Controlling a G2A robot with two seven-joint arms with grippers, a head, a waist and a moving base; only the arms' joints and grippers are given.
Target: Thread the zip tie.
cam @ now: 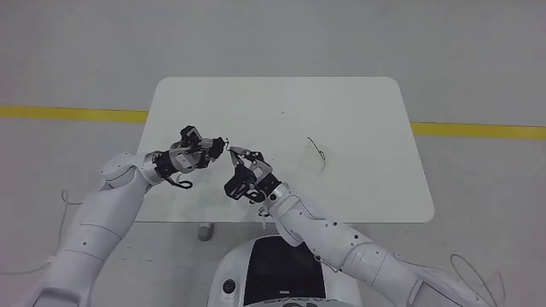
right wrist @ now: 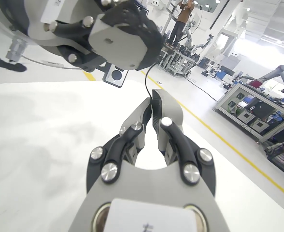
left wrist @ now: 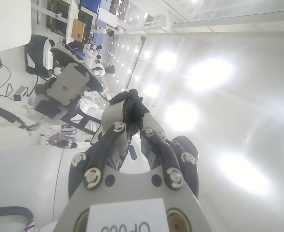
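Above the table's [cam: 358, 102] near left part, we see the left gripper [cam: 216, 146] and right gripper [cam: 232, 151] tip to tip, each with fingers pinching one end of a thin black tie [right wrist: 146, 80]. A second tie [cam: 317, 148] lies well apart.

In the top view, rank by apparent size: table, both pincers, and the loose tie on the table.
Largest: table.
Then left pincer and right pincer, about alike.
Smallest: loose tie.
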